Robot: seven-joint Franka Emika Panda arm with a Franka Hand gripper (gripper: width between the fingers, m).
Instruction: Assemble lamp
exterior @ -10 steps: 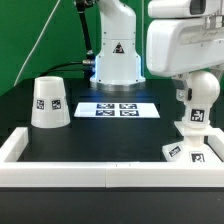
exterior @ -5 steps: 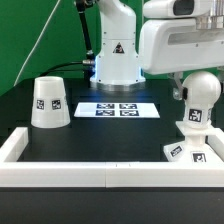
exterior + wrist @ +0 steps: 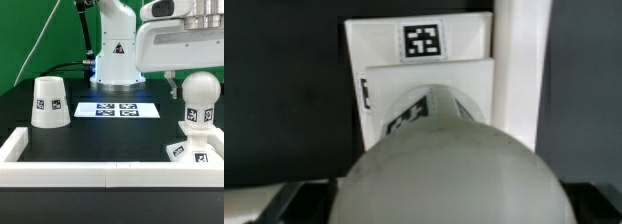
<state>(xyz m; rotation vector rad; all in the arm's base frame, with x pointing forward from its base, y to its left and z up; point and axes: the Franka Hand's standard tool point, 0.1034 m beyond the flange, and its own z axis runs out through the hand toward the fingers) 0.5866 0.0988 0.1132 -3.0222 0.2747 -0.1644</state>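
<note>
Tho on base [image 3: 188,151], bulb [image 3: 200,100] blw tool [image 3: 196,82]

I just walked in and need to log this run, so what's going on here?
A robot arm is putting together a white lamp. The bulb stands upright on the stepped base at the exterior view's right. The arm hangs just above it; its jaws are apart, around the bulb. The shade sits apart on the table, to the exterior view's left of the marker board, not yet fitted.
</note>
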